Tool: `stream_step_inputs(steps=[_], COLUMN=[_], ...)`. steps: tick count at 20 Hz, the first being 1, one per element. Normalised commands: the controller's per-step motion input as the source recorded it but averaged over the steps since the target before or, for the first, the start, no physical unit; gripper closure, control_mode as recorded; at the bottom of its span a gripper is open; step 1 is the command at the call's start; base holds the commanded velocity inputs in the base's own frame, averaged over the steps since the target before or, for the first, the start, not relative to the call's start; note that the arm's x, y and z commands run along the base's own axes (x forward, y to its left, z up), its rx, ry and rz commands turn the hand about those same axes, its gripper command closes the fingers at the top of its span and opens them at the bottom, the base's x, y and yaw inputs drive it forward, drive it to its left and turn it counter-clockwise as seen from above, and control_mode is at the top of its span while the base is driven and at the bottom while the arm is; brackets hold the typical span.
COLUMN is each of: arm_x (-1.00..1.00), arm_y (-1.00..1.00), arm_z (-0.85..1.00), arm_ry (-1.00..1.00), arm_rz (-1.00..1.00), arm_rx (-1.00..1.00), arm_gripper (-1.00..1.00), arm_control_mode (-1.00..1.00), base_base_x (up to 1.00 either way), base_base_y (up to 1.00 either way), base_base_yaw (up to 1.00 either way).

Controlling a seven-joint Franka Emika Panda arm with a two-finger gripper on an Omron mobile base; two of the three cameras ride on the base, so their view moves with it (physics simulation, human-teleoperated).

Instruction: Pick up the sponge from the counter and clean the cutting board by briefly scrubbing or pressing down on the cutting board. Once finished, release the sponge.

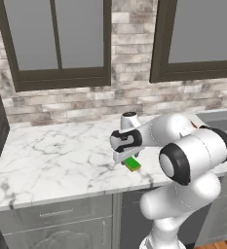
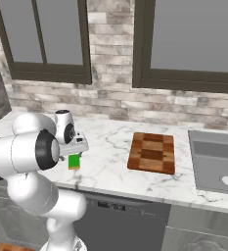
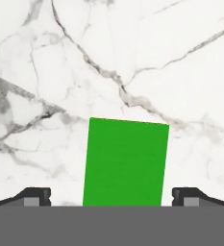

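Jaws stand fully open, with nothing held between them; in the hand view the two dark fingertips [image 3: 34,196] rise at the bottom corners, one on each side of the sponge [image 3: 125,162], and bare marble shows between each tip and the green block, so neither tip touches it; the gripper [image 3: 111,198] looks straight down on the sponge's bright green top face, which lies slightly skewed against the picture's edges; the sponge rests flat on the counter [image 3: 171,72], near the front edge of the slab, as the left base view shows, where its green top and a yellow lower layer appear just below the hand; in that view the gripper [image 1: 126,158] sits directly above the sponge [image 1: 132,164], and whether the fingers have reached the level of the block cannot be told from there; in the right base view the sponge [image 2: 74,162] shows as a green block with a yellow band at its base, just under the hand [image 2: 76,146]; the cutting board [image 2: 152,152] lies flat on the counter [image 2: 105,166] well apart from the sponge, toward the sink [image 2: 218,162], which is set into the slab just beyond the board's far side; the board is reddish-brown with a chequered pattern of lighter and darker blocks; behind the counter stands a brick wall [image 2: 113,78] with two dark-framed windows [image 2: 184,39]; grey cabinet drawers [image 1: 51,219] run below the slab.
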Motion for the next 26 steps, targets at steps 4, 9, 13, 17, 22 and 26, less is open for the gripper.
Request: stream_step_inputs(steps=[4,9,13,17,22,26], arm_x=[0.0,0.0,0.01,0.0,0.0,0.02], arm_y=[0.0,0.0,0.0,0.0,0.0,0.0], arm_z=[-0.04,-0.09,-0.1,-0.03,0.0,-0.06], arm_ry=[0.0,0.0,0.0,0.0,0.0,0.0], arm_rz=[0.0,0.0,0.0,0.0,0.0,0.0], arm_rx=[0.0,0.0,0.0,0.0,0.0,0.0], arm_gripper=[-1.0,-1.0,-1.0,-1.0,-1.0,-1.0], arm_control_mode=[-1.0,-1.0,-1.0,-1.0,-1.0,-1.0], base_base_x=[0.0,0.0,0.0,0.0,0.0,0.0], base_base_y=[0.0,0.0,0.0,0.0,0.0,0.0], base_base_yaw=[0.0,0.0,0.0,0.0,0.0,0.0])
